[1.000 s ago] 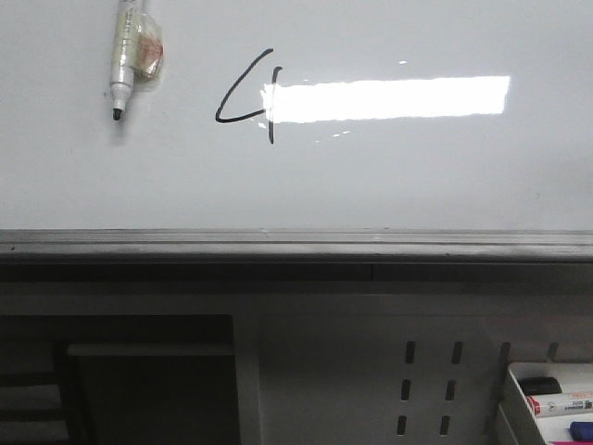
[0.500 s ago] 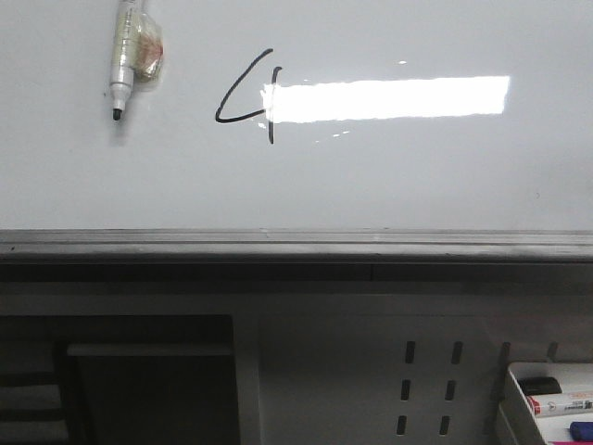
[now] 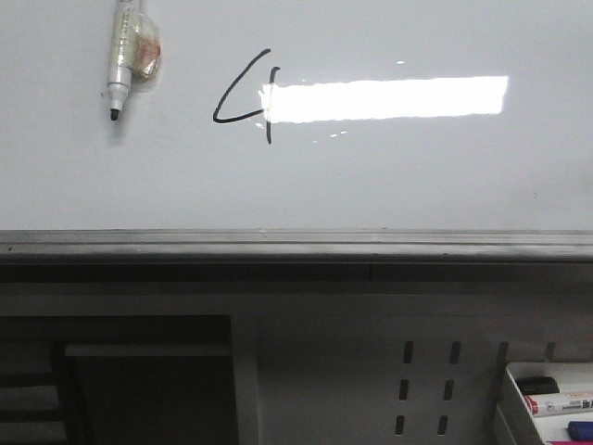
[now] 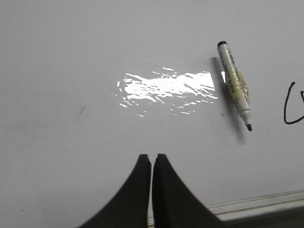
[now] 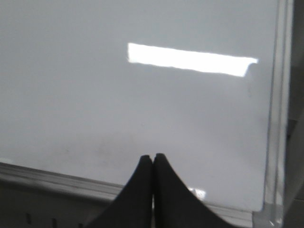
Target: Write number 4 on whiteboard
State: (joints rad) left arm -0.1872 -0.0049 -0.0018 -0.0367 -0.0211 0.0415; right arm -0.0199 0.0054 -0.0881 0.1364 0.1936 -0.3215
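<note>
Already drawn, the number 4 [image 3: 248,95] sits in the upper middle of the whiteboard [image 3: 371,176] as you look at the front view: a slanted black stroke, a foot running sideways from its low end, and a short upright stroke crossing that foot. You see the upright stroke right at the left end of a bright rectangular reflection [image 3: 384,99], which washes over part of the foot. Well to the left of the number lies a marker [image 3: 121,57], white-bodied with its black tip pointing toward the near edge of the board, and a clear wrap with a reddish patch around its barrel. You can check the same marker [image 4: 234,91] in the left wrist view, with only the edge of the number [image 4: 292,104] showing at the border of that picture.

Along the board's near edge you find a grey metal ledge [image 3: 296,243]. Below it stands a dark grey panel with slots [image 3: 426,389], and at the lower right corner a white tray [image 3: 547,399] holds more markers.

Your left gripper [image 4: 151,156] hovers over bare board near the ledge, its fingers pressed together on nothing. Your right gripper [image 5: 153,156] does likewise near the board's corner, fingers together and empty.
</note>
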